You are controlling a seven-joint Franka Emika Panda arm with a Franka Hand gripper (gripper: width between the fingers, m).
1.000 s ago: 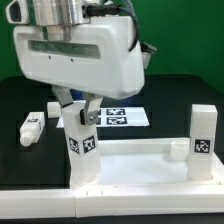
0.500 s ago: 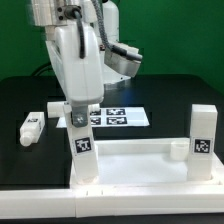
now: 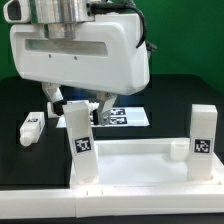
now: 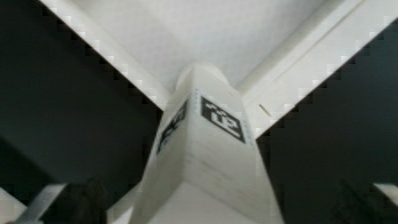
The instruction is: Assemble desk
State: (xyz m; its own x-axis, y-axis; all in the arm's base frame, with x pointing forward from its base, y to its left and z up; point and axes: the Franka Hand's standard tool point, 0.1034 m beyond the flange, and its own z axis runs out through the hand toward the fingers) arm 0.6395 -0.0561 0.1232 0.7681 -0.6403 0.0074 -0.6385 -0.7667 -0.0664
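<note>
Gripper (image 3: 78, 106) hangs straight over the desk top (image 3: 130, 166), w/ the arm's broad white hand (image 3: 80, 45) filling the upper part of the exterior view. Its fingers (image 3: 99, 105) sit either side of the head of an upright leg (image 3: 81, 150). In both views a dark gap shows between each finger and the leg, so the jaws look spread and not clamped on it, though the hand body hides the finger roots. That leg stands at the desk top's corner on the exterior view's left, tag facing the camera, base down on the top. In the wrist view the same leg (image 4: 205, 150) runs up the middle of the frame between the two fingertips of the gripper (image 4: 205, 208), its tag on one face, and the desk top's white rim (image 4: 116, 50) spreads away beyond it. A second leg (image 3: 203, 140) stands upright at the corner on the exterior view's right, also w/ tag to the camera, well apart from the gripper. A third leg (image 3: 32, 125) lies flat on the black table (image 3: 20, 100), off the top, toward the exterior view's left. The marker board (image 3: 128, 117) lies on the table behind the desk top, partly hidden by the gripper.
</note>
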